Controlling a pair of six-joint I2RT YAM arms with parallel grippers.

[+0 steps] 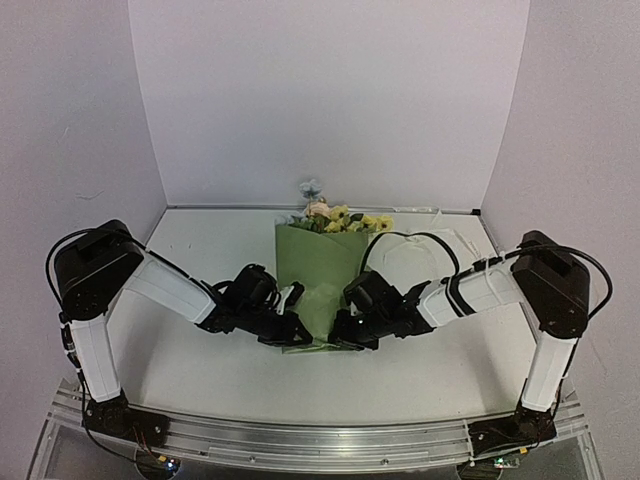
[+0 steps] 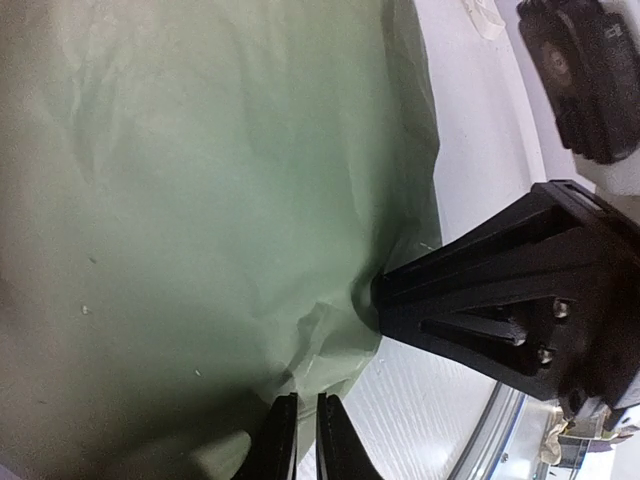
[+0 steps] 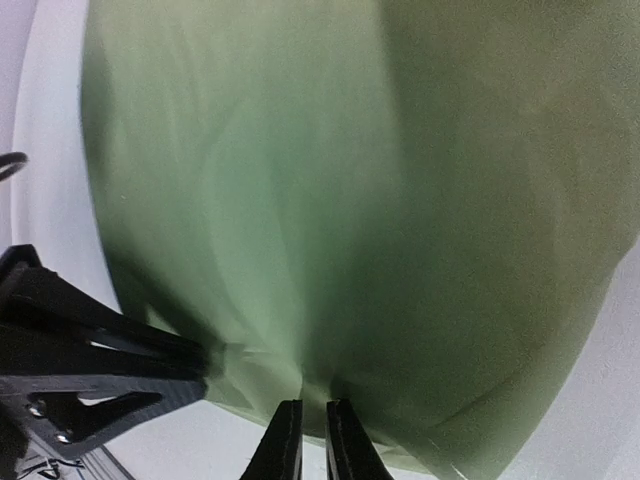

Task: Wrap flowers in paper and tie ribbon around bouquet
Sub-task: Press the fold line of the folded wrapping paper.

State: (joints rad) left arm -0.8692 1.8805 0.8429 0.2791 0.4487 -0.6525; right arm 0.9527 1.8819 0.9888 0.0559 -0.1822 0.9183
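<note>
- Bouquet [image 1: 322, 265] lies mid-bench [image 1: 200, 250], its long axis running straight away from the arms. The flowers [image 1: 340, 218] are at the far end and the narrow end faces the arm bases.
- Left hand [image 1: 290, 325] and right hand [image 1: 345, 330] meet at that near end, each open at the paper [image 3: 350, 200] edge.
- Neither arm looks nearer, and bench room opens out to either side.
</note>
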